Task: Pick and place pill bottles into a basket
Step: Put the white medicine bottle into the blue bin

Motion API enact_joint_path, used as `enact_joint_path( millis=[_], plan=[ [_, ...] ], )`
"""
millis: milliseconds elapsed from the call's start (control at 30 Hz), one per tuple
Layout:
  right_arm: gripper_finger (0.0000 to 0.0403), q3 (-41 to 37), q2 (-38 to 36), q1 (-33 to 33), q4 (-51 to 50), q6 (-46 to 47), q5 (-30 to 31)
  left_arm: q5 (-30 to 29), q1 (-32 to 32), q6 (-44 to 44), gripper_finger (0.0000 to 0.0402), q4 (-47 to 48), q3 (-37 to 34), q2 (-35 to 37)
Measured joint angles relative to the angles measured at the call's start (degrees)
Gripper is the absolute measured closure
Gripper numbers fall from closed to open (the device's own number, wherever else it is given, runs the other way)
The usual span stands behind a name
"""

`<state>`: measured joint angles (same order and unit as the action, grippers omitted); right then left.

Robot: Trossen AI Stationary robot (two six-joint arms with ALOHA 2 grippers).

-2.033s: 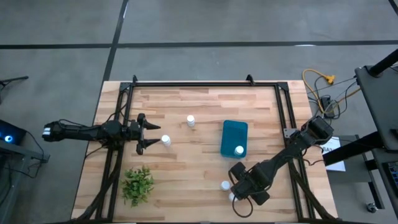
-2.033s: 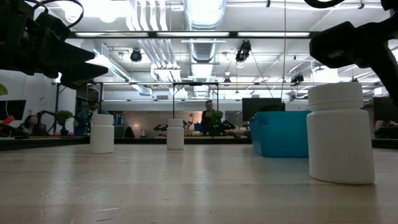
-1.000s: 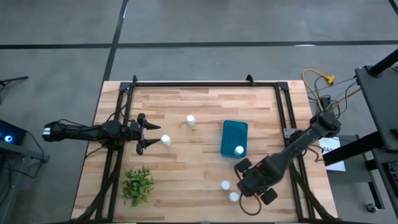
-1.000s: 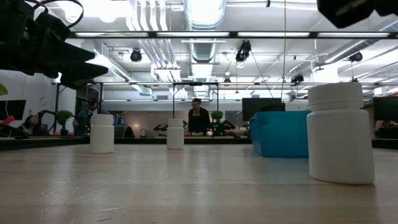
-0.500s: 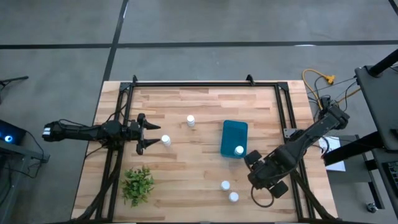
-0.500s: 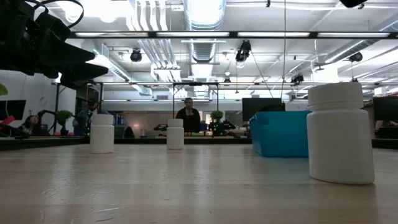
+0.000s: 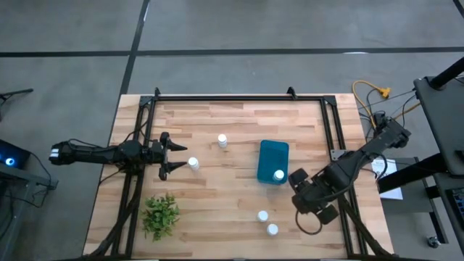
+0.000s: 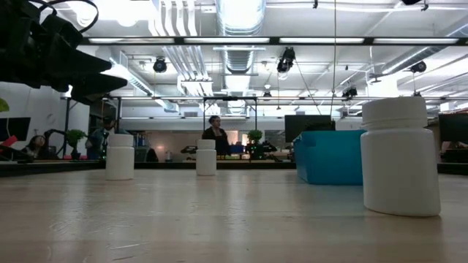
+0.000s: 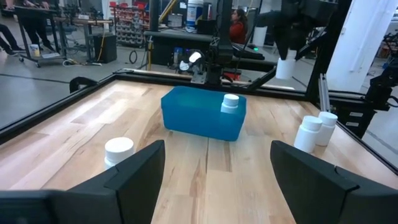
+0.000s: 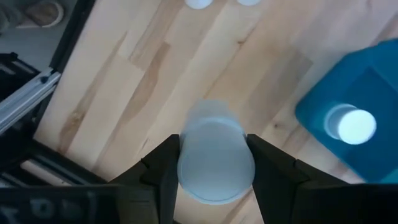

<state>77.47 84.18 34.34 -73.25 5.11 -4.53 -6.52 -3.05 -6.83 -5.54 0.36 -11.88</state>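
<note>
- Right gripper (image 10: 215, 163): fingers clamped on a white pill bottle (image 10: 215, 158), carried above the table near the basket (image 7: 272, 161), apparently so it can be dropped in.
- Basket: teal bin at mid-table; one bottle (image 7: 278, 175) stands inside at its near end.
- Loose bottles: two (image 7: 262, 216) close together in front of the basket; two more toward the left arm.
- Left gripper (image 7: 174, 164): fingers spread wide, empty, well above the table just beside a bottle (image 7: 193, 163), seemingly lined up to take it.
- Plant (image 7: 160, 214): front left, no part in the task.
</note>
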Motion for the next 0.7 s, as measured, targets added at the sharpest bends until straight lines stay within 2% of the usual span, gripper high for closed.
enact_joint_path(
  millis=[333, 700],
  plan=[
    [0.0255, 0.0, -0.8, -10.3, -1.5, -0.5, 0.1, 0.0, 0.0, 0.0, 0.0127, 0.0, 0.0, -0.1],
    [0.0255, 2.1, -2.4, -23.4, -4.7, -7.8, 0.2, 0.0, 0.1, 0.0, 0.0127, 0.0, 0.0, 0.0]
  ],
)
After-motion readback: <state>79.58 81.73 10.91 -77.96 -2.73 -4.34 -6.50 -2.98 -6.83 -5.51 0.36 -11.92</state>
